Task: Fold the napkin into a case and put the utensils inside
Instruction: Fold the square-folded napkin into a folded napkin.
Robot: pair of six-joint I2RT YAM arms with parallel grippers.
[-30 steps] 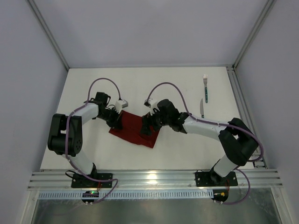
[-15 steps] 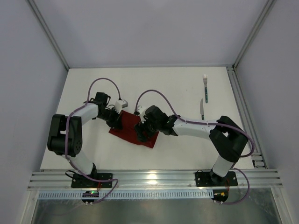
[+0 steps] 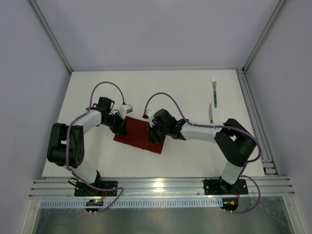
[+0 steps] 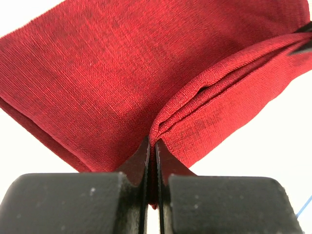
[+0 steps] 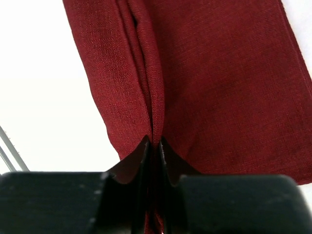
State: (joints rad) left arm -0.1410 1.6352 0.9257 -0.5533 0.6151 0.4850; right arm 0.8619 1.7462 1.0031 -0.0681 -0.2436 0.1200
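I see my left gripper (image 4: 151, 144) pinched tight on a folded edge of the napkin (image 4: 112, 73), with the red cloth spreading out ahead of its fingertips. My right gripper (image 5: 154, 141) is likewise clamped on a fold at the opposite end. The fork (image 3: 214, 90) and knife (image 3: 210, 113) lie well off to the right gripper's outer side, clear of the cloth.

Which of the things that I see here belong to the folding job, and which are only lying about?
For the job: napkin, pinched by the left end effector and the right end effector.

Not for the job: fork; knife; the table, purple cables, metal rail.
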